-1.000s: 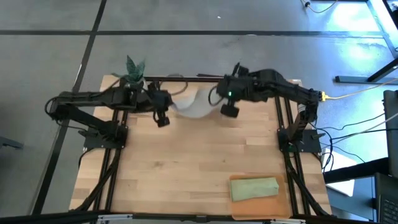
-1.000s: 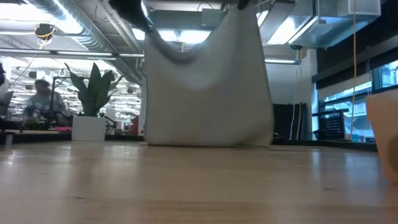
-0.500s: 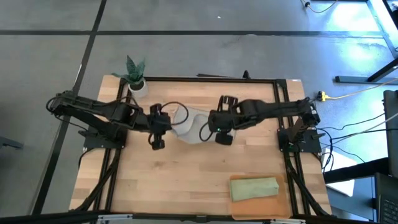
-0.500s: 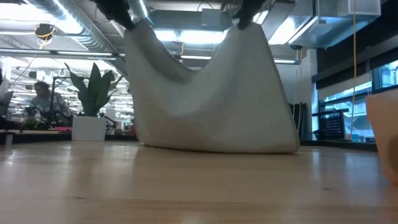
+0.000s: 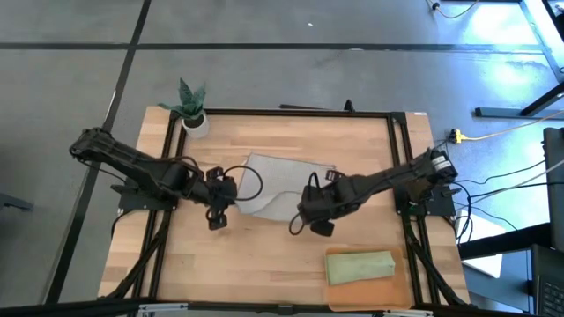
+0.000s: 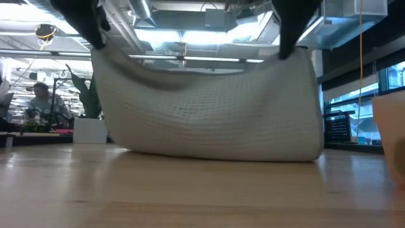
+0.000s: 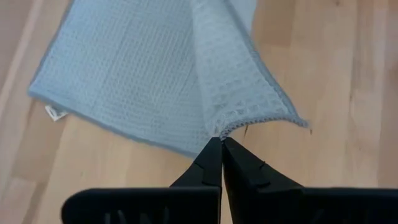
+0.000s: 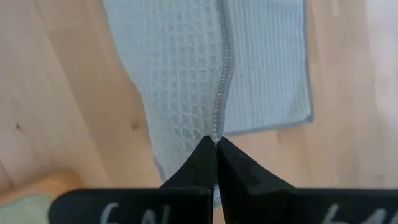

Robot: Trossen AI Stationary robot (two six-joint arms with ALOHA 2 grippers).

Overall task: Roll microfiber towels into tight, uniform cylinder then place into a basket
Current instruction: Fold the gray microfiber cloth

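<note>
A light grey microfiber towel (image 5: 280,187) lies partly on the pale wood table, its near edge lifted between my two grippers. My left gripper (image 5: 218,217) is shut on the towel's near left corner, and my right gripper (image 5: 313,222) is shut on its near right corner. In the low view the towel (image 6: 209,114) hangs between them as a sagging sheet with its bottom on the table. A folded sage green towel (image 5: 359,266) lies in the orange-brown basket (image 5: 339,295) at the near right. My left gripper pinches the towel's hemmed corner (image 7: 225,128) between its two fingers, slanting down from the left side. The corner is held above the table and the cloth slopes away onto the wood, slack. My right gripper pinches the towel's hemmed edge (image 8: 216,132) at a fold, between its two fingers, pointing steeply down. That edge is lifted and the rest runs down onto the table.
A small plant in a white pot (image 5: 193,120) stands at the far left corner. A dark frame (image 5: 291,112) runs round the table's edges. Bare wood lies between the towel and the near edge, left of the basket.
Both grippers have gone down and toward the table's near edge, staying shut on the grey towel. The towel, which hung bunched near the far edge, has been drawn nearer and spread wider, and its far part now lies flat on the table.
</note>
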